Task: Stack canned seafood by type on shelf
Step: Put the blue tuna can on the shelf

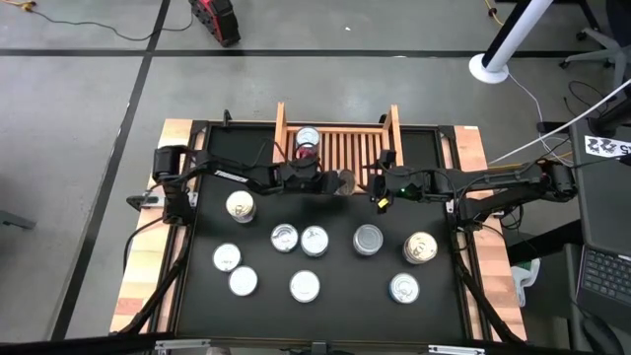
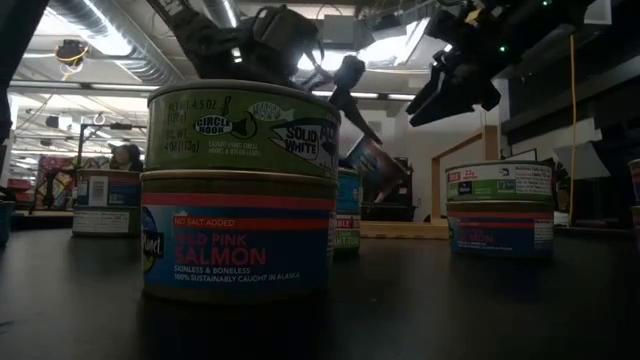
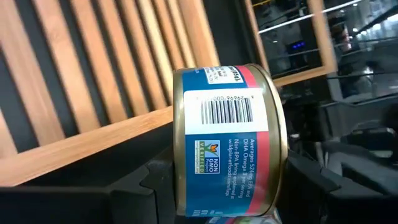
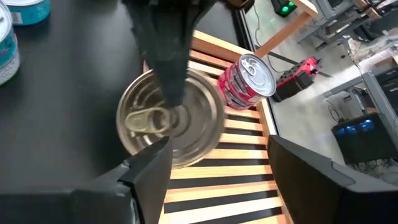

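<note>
- Left gripper (image 1: 330, 181), on the dark left arm, reaches in from the table's left side to the front edge of the light wooden slatted shelf (image 1: 350, 148) at the table's far middle.
- Its two dark fingers (image 3: 134, 193) are clamped on a small round flat tin with a blue and pink side label (image 3: 227, 140), pressing against its two flat faces.
- The held tin (image 1: 345, 181) is tipped on edge: its short axis lies roughly level, and its silvery pull-tab lid (image 4: 171, 118) faces toward the right arm. The barcode side faces the left wrist camera.
- This tin sits just over the shelf's near board, above the table and not resting on it, at the tip of the left gripper.
- A stack of red-labelled round tins (image 1: 308, 144) with a silvery lid stands upright on the shelf's slats, just beyond the left gripper.
- Right gripper (image 1: 378, 183), on the dark right arm, hovers beside the held tin, close to its lid; its fingers (image 4: 146, 171) are spread apart and grip nothing.
- On the black table mat (image 1: 197, 296), in front of both grippers, nine more silvery-lidded tins lie upright in two loose rows, well apart from the shelf.
- From table height, one green-labelled tin (image 2: 245, 130) sits stacked on a blue and red pink-salmon tin (image 2: 235, 240).
</note>
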Robot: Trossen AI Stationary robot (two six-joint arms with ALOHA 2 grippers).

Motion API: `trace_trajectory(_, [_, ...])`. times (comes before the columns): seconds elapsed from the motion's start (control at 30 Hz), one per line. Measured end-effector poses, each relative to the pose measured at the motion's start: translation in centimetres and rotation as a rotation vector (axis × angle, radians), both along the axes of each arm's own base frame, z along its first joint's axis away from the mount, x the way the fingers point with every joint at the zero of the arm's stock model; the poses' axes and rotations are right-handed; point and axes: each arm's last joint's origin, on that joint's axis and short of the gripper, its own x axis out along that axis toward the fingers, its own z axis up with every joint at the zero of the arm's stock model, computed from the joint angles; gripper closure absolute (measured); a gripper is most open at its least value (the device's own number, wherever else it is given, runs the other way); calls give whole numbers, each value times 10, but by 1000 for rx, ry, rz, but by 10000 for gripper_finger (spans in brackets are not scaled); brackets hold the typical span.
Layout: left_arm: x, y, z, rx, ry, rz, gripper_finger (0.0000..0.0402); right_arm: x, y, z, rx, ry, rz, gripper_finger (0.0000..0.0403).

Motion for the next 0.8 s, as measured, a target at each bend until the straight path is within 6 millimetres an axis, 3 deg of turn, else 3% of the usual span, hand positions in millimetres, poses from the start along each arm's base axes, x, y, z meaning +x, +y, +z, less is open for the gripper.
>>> trace_trajectory(0.3, [2,9,-14,-35,-2,113,206,2,-1,-3,-18,15,-27,141])
trace_trajectory(0.8, [-3,26,-14,-43,-6,243,205,27,-2,-27,-25,28,-31,141])
